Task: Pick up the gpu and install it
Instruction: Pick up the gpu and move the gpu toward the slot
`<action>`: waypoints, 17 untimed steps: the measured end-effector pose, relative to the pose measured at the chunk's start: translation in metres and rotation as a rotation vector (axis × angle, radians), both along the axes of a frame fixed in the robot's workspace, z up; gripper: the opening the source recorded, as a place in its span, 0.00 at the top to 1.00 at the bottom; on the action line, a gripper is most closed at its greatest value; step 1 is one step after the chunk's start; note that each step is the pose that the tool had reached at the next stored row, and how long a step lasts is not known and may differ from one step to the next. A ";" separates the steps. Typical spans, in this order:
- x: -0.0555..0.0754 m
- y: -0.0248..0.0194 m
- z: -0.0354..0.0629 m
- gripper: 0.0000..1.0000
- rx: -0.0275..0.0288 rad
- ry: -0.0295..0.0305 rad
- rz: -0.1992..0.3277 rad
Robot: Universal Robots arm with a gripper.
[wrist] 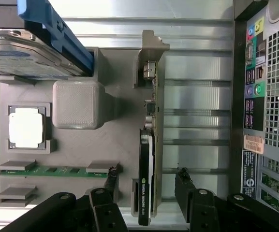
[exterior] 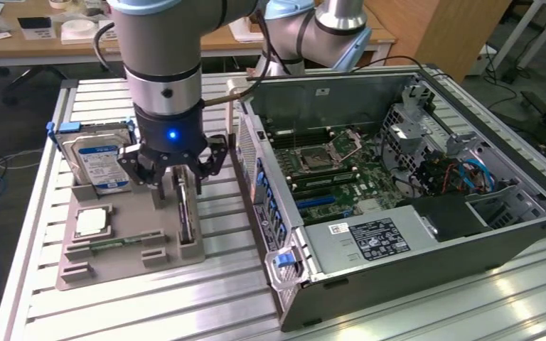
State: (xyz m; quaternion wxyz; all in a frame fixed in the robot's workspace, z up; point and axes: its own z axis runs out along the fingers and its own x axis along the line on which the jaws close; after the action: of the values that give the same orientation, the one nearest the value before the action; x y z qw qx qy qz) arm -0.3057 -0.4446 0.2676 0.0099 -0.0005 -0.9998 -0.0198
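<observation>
From the exterior view's left: one hard drive (exterior: 97, 160), one CPU chip (exterior: 93, 222) and one RAM stick (exterior: 111, 244), slotted in a gray holder (exterior: 126, 268). Next, one gpu (exterior: 188, 220) upright on edge at the holder's rim, with bare table slats (exterior: 225, 284) beside it. Pointing straight down, gripper (exterior: 178, 188) spread wide, straddling the gpu with gaps on both sides. Rightmost, one open computer case (exterior: 397, 234).

One gpu (exterior: 187, 209), one hard drive (exterior: 102, 158), one CPU (exterior: 93, 222)

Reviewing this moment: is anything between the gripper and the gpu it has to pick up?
Nothing visible. The open gripper hangs over the gpu, which stands on edge in the gray holder tray, with one finger on either side of the card and a gap to it. The hard drive sits off to one side.
</observation>
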 end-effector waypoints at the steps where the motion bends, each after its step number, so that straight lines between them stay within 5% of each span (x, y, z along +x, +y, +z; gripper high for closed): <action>1: 0.000 0.0000 -0.0018 0.41 0.0000 -0.0001 0.000; 8: 0.000 0.0007 -0.0145 0.41 -0.0001 -0.0005 0.000; 17: 0.001 0.0079 -0.0308 0.41 -0.0008 -0.0004 0.000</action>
State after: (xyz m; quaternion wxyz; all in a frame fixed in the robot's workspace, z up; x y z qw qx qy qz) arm -0.3051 -0.4367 0.2367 0.0097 -0.0005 -0.9998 -0.0194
